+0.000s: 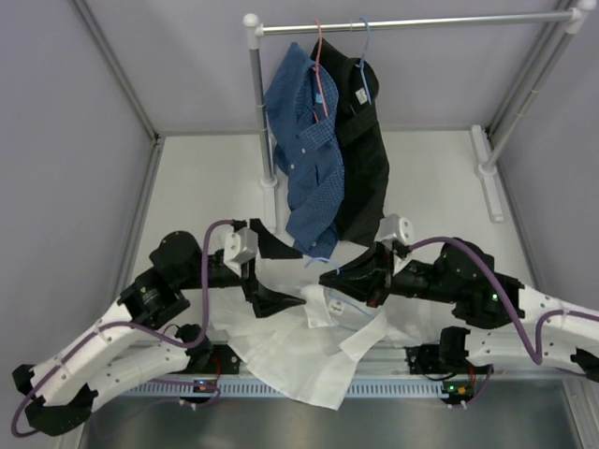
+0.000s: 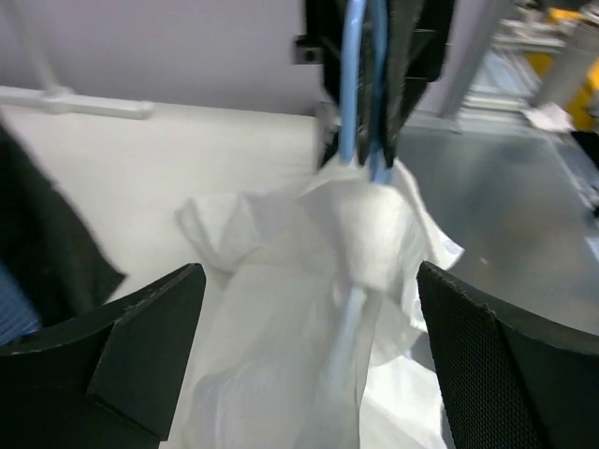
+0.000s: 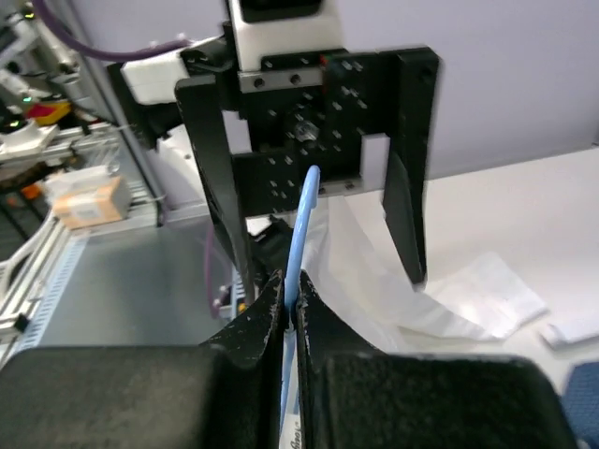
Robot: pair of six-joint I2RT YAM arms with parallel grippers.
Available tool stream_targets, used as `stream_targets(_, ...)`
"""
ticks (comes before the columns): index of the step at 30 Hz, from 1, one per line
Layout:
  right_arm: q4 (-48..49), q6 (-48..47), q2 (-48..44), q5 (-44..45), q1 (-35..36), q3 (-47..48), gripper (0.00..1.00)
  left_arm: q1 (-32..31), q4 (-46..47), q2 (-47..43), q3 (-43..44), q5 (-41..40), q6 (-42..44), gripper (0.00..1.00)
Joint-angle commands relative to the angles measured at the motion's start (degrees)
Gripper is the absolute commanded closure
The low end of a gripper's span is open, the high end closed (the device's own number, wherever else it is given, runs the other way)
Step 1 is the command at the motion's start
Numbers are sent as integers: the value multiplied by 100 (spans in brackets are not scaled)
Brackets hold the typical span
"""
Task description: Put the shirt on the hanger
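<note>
The white shirt (image 1: 298, 351) hangs above the table's near edge, between the two arms. My right gripper (image 1: 328, 279) is shut on the light-blue wire hanger (image 3: 301, 220) near its hook. In the left wrist view, the hanger (image 2: 358, 94) runs down into the shirt (image 2: 281, 309), and its lower wire shows faintly through the fabric. My left gripper (image 1: 299, 276) is wide open and faces the right gripper. Its fingers (image 2: 140, 327) stand on either side of the raised shirt without touching it. The right wrist view shows my right gripper (image 3: 291, 285) pinching the wire.
A blue checked shirt (image 1: 309, 150) on a pink hanger and a black shirt (image 1: 365, 159) on a blue hanger hang from the rail (image 1: 412, 22) at the back. The rail's left post (image 1: 262, 112) stands just behind the grippers. A metal strip (image 1: 393, 383) runs along the near edge.
</note>
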Motion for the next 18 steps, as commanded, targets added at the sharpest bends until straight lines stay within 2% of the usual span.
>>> stream_targets(1, -643, -338, -535, 1081, 56, 430, 100, 0, -445, -631, 355, -2424, 216, 2)
stream_targets(2, -848, -382, -701, 1492, 56, 510, 100, 0, -533, -790, 268, -3404, 164, 2)
stream_targets(6, -1455, -558, -1080, 1672, 56, 896, 100, 0, -675, -1816, -426, -4887, -388, 2)
stream_targets(9, -1780, -629, -1230, 1734, 65, 1177, 100, 0, -482, -2109, -1084, -5267, -880, 2)
stream_targets(12, -2061, -673, -1213, 1576, 56, 1493, 100, 0, 44, -2084, -1611, -5181, -1189, 2)
stream_targets(17, -2273, -682, -1107, 1435, 56, 1837, 100, 0, 1266, -1330, -2000, -4549, -1287, 2)
stream_targets(18, -2300, -690, -1107, 1452, 65, 1916, 100, 0, 1538, -1223, -2009, -4487, -1287, 7)
